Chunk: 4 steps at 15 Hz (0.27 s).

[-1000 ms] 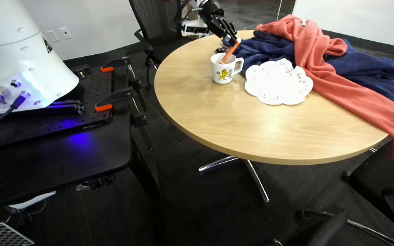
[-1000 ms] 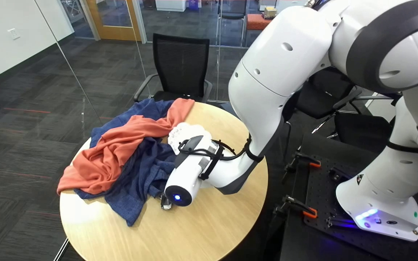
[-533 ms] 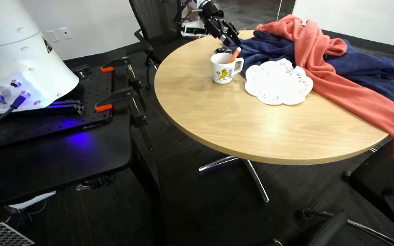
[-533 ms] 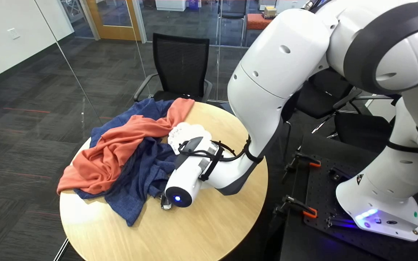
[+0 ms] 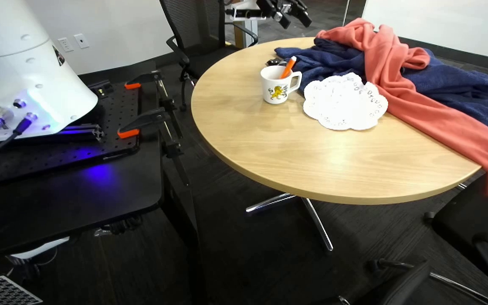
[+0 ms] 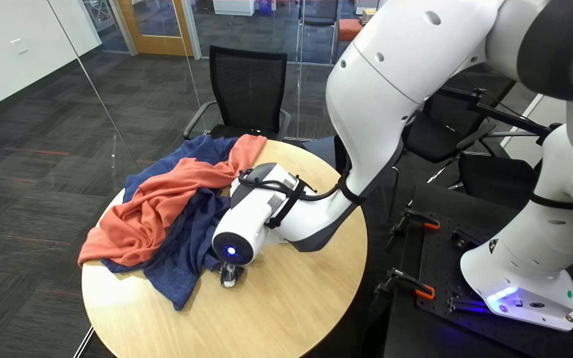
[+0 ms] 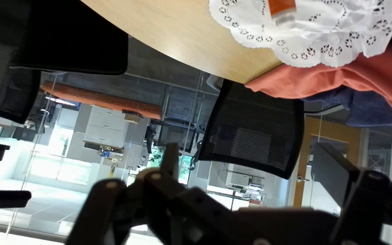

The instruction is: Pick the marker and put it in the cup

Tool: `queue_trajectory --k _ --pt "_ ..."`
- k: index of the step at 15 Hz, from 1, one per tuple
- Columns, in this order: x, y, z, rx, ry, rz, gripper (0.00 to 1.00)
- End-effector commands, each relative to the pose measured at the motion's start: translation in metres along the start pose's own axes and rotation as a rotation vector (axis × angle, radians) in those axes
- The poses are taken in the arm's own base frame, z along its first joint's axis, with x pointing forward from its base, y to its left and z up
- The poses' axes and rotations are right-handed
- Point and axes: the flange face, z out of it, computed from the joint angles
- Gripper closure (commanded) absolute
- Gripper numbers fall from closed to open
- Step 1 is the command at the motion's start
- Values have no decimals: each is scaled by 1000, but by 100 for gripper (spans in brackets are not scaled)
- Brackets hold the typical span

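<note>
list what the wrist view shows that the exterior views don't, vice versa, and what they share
Only the wrist view: distant greenery. Only the exterior views: the robot's white base in both, and the lion-printed mug in an exterior view. Shared: round wooden table, coral cloth and navy cloth in all three; open gripper, orange marker and lacy doily in the wrist view and an exterior view.
</note>
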Motion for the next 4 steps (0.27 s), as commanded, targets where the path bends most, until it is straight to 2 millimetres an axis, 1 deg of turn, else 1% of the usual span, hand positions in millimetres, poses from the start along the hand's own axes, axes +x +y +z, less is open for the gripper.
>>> queue_trajectory --k 1,2,4 --pt "8 0 -4 3 0 12 0" --pt "13 0 -6 7 0 18 0" --pt "10 0 -5 5 0 13 0"
